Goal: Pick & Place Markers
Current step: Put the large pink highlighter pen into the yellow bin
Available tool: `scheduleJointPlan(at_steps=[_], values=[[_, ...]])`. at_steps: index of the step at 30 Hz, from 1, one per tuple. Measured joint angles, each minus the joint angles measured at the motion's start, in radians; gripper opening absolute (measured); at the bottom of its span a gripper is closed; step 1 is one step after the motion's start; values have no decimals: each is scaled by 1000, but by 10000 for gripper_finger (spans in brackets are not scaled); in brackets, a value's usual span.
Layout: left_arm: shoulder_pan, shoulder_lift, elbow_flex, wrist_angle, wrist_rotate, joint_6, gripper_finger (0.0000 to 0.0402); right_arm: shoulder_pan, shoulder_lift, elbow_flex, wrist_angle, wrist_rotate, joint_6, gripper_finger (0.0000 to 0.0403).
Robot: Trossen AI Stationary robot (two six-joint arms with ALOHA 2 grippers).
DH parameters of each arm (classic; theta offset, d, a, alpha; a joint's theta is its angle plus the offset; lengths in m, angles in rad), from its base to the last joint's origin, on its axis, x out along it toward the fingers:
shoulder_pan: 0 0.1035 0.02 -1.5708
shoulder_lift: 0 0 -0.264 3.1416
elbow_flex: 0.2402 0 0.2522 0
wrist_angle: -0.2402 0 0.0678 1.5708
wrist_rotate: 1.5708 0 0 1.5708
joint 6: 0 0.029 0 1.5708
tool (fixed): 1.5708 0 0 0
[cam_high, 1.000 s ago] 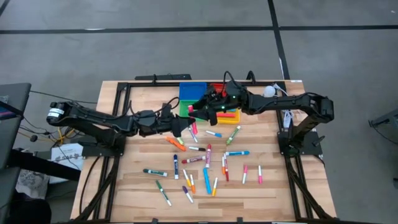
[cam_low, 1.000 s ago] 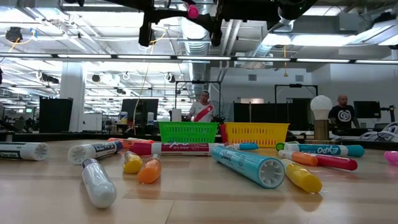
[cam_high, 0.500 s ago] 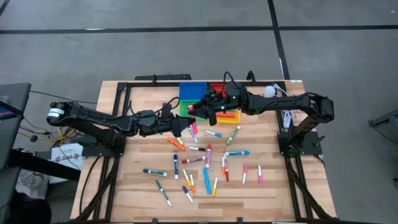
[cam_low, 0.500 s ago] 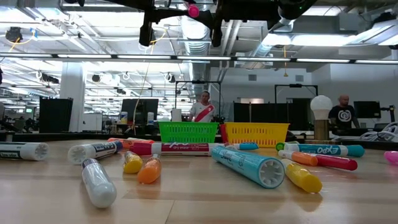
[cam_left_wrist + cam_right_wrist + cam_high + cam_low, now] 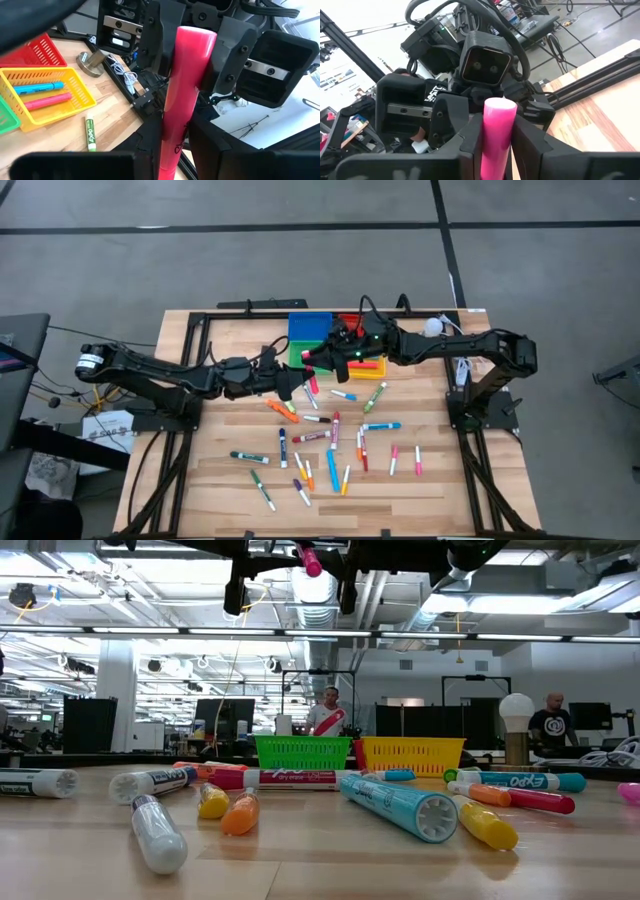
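Two grippers meeting in mid-air above the table's middle, near the bins [image 5: 310, 328]: left gripper [image 5: 172, 135] and right gripper [image 5: 495, 145] both clamped on one pink marker [image 5: 181, 95]. Many other markers [image 5: 330, 445] scattered across the wooden table [image 5: 440, 480] below.

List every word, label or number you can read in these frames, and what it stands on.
"EXPO": white marker, right side of the low view.
"expo" (probably, reads sideways): green marker beside the yellow bin.
Too blurred to read: print on the red-capped marker, the teal marker and the pink marker.
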Motion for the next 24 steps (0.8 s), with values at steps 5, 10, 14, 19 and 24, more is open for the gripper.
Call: scheduleJointPlan(at_steps=[5,10,14,19,24], values=[[1,-2,0,1,4,-3,123,-7,0,0,1,-1,-13,69],[1,-16,0,-11,6,38,181,-31,-1,1,-23,-15,-12,69],[-1,-48,0,-50,24,55,216,-54,-1,2,-49,-24,-19,69],[0,-103,1,-196,35,57,240,-84,-5,1,-78,-24,-32,68],[-1,-161,1,-330,48,59,245,-122,-22,0,-201,-24,-96,68]])
